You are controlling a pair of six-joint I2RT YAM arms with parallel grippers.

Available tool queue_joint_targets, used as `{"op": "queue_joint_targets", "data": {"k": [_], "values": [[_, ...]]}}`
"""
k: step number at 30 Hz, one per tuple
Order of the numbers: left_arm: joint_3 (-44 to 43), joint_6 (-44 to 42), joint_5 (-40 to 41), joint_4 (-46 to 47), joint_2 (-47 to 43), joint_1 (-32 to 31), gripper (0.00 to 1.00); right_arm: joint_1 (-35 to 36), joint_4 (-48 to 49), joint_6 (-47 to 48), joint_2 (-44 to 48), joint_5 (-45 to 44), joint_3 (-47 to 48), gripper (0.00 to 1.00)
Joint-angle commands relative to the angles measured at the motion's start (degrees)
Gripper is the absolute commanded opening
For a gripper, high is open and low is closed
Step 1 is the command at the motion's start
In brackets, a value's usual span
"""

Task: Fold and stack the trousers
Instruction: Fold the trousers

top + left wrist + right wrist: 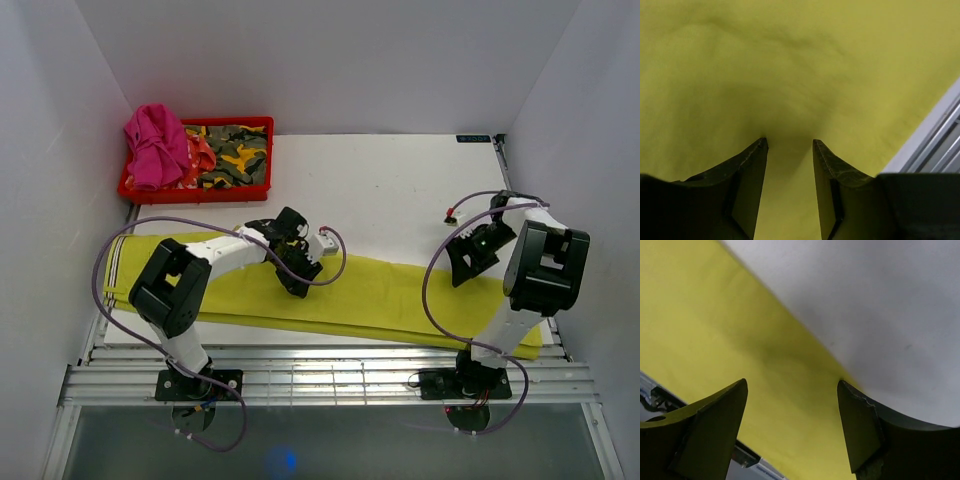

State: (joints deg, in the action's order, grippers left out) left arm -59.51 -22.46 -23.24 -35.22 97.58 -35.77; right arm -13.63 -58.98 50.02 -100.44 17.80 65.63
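The lime yellow-green trousers [400, 300] lie flat in a long strip across the near part of the white table [400, 190]. My left gripper [298, 280] points down onto the strip's left-middle. In the left wrist view its jaws [789, 141] stand partly apart, tips against the trousers [790, 75], with cloth showing between them and nothing gripped. My right gripper [460, 268] hovers at the far edge of the strip toward its right end. In the right wrist view it [792, 382] is wide open over the trousers [715, 315], one fingertip right at the cloth's far edge.
A red tray [200, 192] at the back left holds a pink cloth [155, 145] and a camouflage cloth [235, 155]. Metal rails [330, 370] run along the near table edge, just past the trousers. White walls close in left, right and behind.
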Motion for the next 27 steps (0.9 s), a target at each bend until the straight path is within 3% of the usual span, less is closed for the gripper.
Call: {"op": "queue_joint_targets", "data": {"k": [1,6,13,16,21,23,27], "values": [[-3.2,3.5,3.7,3.0,1.5,0.2,0.52,0.4,4.9,-3.7,-6.1,0.0,8.2,0.78],[-6.0,4.9,6.4,3.4,5.1,3.0,0.48,2.7,4.1,-5.7,-11.2,1.4,20.2,0.77],[-12.8,3.7,5.1,0.5,5.6,7.1,0.47,3.6,-1.8,-2.6,-9.4,1.9,29.7,0.78],[-12.5,0.7,1.6,-0.8,1.3,7.2,0.48,3.3,-5.5,3.7,-1.7,0.7,25.0,0.77],[-9.2,0.0,0.7,-3.4,-2.0,7.0,0.47,2.9,-6.4,10.5,12.9,-6.0,3.1,0.71],[-7.7,0.7,0.9,-3.3,-2.7,6.9,0.48,2.8,-5.1,10.8,15.5,-9.1,-5.2,0.71],[-4.6,2.8,1.0,-1.1,-3.0,6.7,0.48,2.7,0.0,9.5,17.5,-11.2,-13.2,0.70]]}}
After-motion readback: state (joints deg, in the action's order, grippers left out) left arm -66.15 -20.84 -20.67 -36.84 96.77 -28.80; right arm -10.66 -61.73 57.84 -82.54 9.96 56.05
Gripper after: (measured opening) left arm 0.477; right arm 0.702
